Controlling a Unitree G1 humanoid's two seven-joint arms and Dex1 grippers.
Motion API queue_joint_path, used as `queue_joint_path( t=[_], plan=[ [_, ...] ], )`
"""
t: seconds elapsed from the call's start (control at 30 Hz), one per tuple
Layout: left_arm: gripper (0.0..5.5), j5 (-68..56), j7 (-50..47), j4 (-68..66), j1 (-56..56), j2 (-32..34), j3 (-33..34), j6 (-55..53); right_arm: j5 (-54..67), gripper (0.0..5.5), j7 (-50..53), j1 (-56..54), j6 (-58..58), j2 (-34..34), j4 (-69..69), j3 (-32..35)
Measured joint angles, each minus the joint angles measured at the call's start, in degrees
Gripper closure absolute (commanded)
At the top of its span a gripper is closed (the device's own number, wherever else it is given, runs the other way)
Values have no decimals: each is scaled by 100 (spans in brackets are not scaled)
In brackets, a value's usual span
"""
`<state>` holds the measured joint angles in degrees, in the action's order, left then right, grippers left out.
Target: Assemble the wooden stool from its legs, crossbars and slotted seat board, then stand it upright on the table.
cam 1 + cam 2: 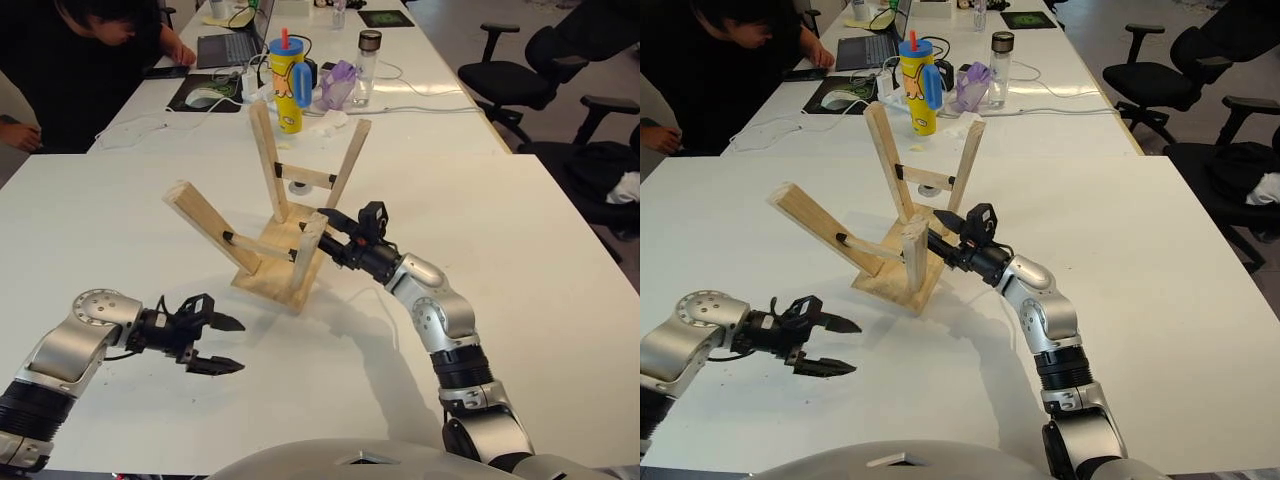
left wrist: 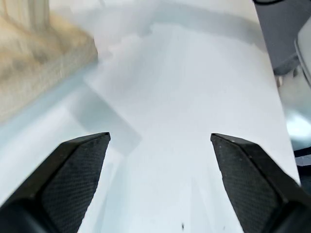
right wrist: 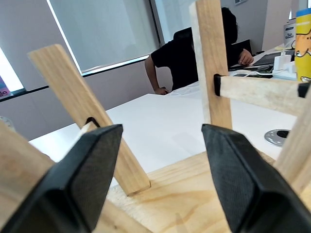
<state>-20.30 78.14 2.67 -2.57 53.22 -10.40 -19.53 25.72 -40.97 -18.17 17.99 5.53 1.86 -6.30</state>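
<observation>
The stool (image 1: 275, 250) rests tipped on its seat on the desk (image 1: 520, 260), legs pointing up and splaying outward. The right fingers (image 3: 82, 179), spread and empty, sit just beside its near leg. The left fingers (image 2: 73, 170), also spread and empty, hover apart from it.

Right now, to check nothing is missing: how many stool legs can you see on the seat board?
4, all rising from the seat board: far-left leg, far-right leg, left leg slanting outward, near leg by the right gripper. None seems hidden.
</observation>
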Motion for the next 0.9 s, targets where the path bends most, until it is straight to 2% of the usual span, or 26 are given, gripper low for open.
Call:
queue_joint_path(
  t=[0.13,0.33,0.53,0.67,0.9],
  plan=[
    [165,631,-632,-790,-582,-463,-167,204,-2,248,-206,-3,4,-7,-155,-225],
    [165,1065,-1034,-1369,-1049,-874,-240,514,-84,248,-230,-1,8,-22,-245,-531],
    [165,1312,-1403,-1594,-1279,-1269,-295,667,-719,248,538,179,-91,-237,-212,-804],
    [165,1568,-1926,-1817,-1509,-1599,-328,860,-911,248,1446,495,63,-490,-221,-610],
    [165,1847,-2711,-2143,-1773,-2066,-308,947,-904,248,1904,942,613,-524,-884,-548]
  ],
)
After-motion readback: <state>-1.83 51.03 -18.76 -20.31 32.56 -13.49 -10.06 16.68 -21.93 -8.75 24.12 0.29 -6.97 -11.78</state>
